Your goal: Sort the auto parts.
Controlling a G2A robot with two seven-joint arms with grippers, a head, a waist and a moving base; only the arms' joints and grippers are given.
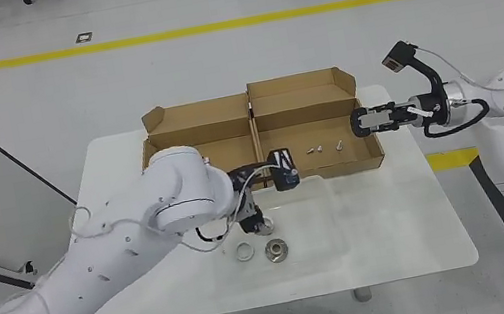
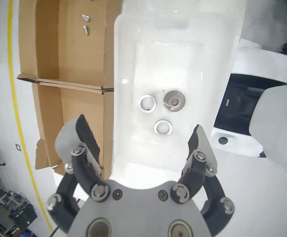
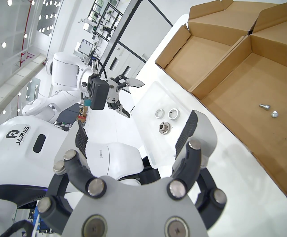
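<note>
Here's the white table (image 1: 397, 233), with two open cardboard boxes side by side along its far edge and a clear plastic tray (image 2: 170, 56) lying just in front of them. The left gripper (image 2: 139, 122) hovers above the left end of that tray, jaws spread wide with nothing between them. Right below it in the tray sit three metal parts close together but apart: one ring (image 2: 141, 103), a second ring (image 2: 156, 127) just beside it, and a flanged hub (image 2: 174, 101) next to the first ring. Over on the right, the right gripper (image 1: 358, 123) hangs at the right wall of the right box (image 1: 302, 97), and its jaws are also spread and empty. Inside that right box lie two small bolts (image 3: 264, 106) and a round fastener (image 3: 274, 114), near each other on the cardboard floor. The left box (image 1: 196, 126) stands touching the right one, and the parts in the tray are near its front wall.
</note>
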